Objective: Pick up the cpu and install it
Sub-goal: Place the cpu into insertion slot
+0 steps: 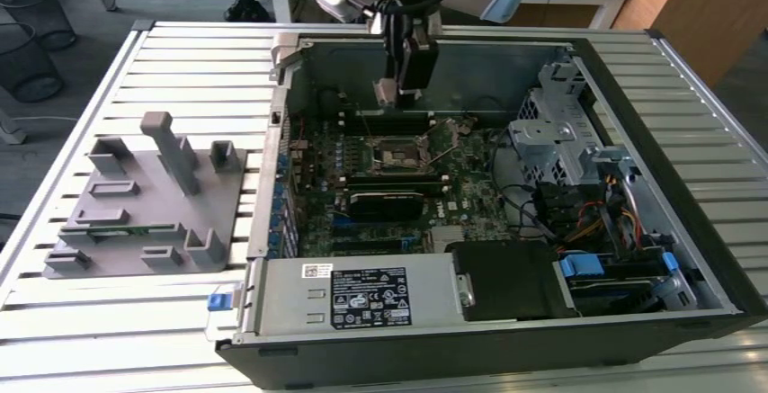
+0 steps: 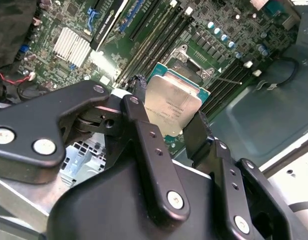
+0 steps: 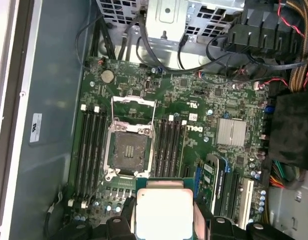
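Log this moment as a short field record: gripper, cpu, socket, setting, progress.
gripper: gripper shut on the cpu, fingers on two opposite edges
cpu: cpu held in the air above the motherboard, metal top towards the wrist cameras
socket: socket empty
setting: open computer case on a slatted table; grey fixture tray at the exterior view's left
progress: cpu picked up, not yet seated
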